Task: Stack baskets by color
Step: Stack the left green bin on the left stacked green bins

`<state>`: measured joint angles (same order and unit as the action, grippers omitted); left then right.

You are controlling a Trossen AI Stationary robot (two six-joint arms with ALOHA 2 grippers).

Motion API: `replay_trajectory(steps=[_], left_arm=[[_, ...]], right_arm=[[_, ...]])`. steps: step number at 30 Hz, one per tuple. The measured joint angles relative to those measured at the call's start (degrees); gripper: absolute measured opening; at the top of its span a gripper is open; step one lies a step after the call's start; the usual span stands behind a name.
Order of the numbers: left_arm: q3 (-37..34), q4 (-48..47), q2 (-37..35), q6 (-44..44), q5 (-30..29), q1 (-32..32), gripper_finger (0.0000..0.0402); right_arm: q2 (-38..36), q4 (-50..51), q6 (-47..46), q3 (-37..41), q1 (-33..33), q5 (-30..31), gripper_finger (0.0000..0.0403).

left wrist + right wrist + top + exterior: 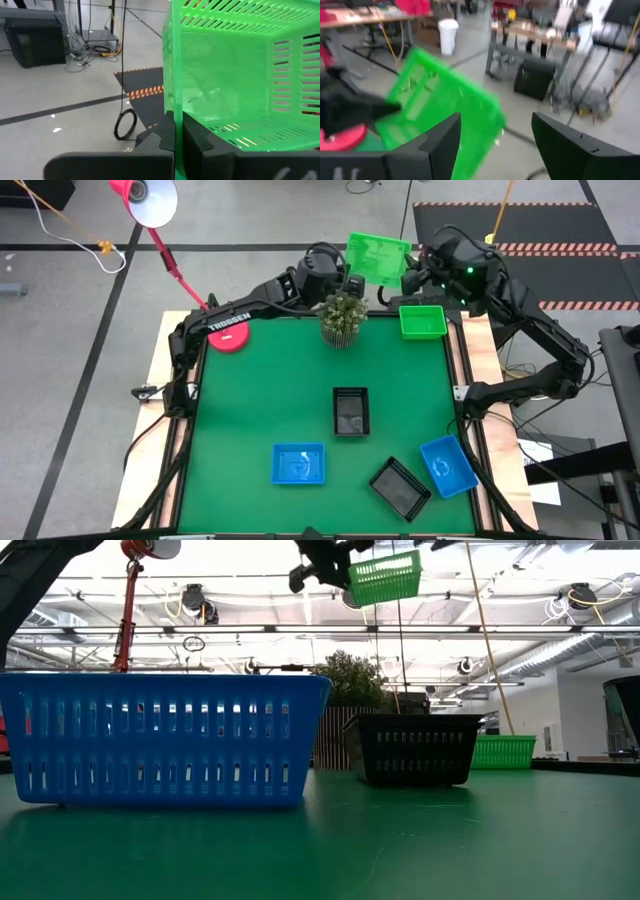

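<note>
A bright green basket [378, 256] hangs high over the table's far edge, also visible in the low view [385, 578]. My left gripper [175, 137] is shut on it, reaching in from the left [350, 272]. My right gripper [495, 145] stands open just right of that basket [440, 107], with nothing between its fingers [412, 272]. A second green basket [422, 321] rests on its bottom at the far right of the green mat. Two black baskets [350, 411] [400, 487] and two blue ones [299, 464] [448, 465] sit nearer the front. My left gripper pinches the left end wall [173, 95] of the raised green basket, one finger inside it and one outside. The fingers come in about level from the table's left. The basket is lifted clear of the table, roughly upright with a slight tilt.
A potted plant [343, 318] stands at the far middle, just below the raised basket. A red round lamp base [229, 335] sits at the far left, its lamp arm [170, 260] slanting out beyond the table. The middle of the mat [260, 400] holds a black basket.
</note>
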<state>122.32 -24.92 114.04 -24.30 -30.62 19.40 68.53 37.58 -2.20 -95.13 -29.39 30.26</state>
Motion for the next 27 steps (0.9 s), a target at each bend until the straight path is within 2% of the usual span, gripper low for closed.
replay_trajectory(steps=[6, 12, 16, 23, 27], left_arm=[[0.0, -0.06, 0.0, 0.37, -1.19, 0.13, 0.0009], [0.0, -0.07, 0.0, 0.65, -1.2, 0.15, 0.0006], [0.0, -0.11, 0.0, 2.3, -1.21, 0.29, 0.0011], [0.0, -0.13, 0.0, 2.98, -0.94, 0.23, 0.0011], [0.0, -0.25, 0.0, 3.24, -1.03, -0.05, 0.0006]], right_arm=[[0.21, 9.36, -7.78, 0.0, 0.03, -0.26, 0.0201], [0.46, 4.39, -9.39, 1.71, -0.42, -0.7, 0.0166], [1.43, 3.02, -12.61, 2.19, -0.41, -4.89, 0.0151], [3.71, 3.2, -14.19, 2.19, -0.73, -4.63, 0.0146], [4.5, 3.23, -15.11, 2.19, -0.81, -4.38, 0.0123]])
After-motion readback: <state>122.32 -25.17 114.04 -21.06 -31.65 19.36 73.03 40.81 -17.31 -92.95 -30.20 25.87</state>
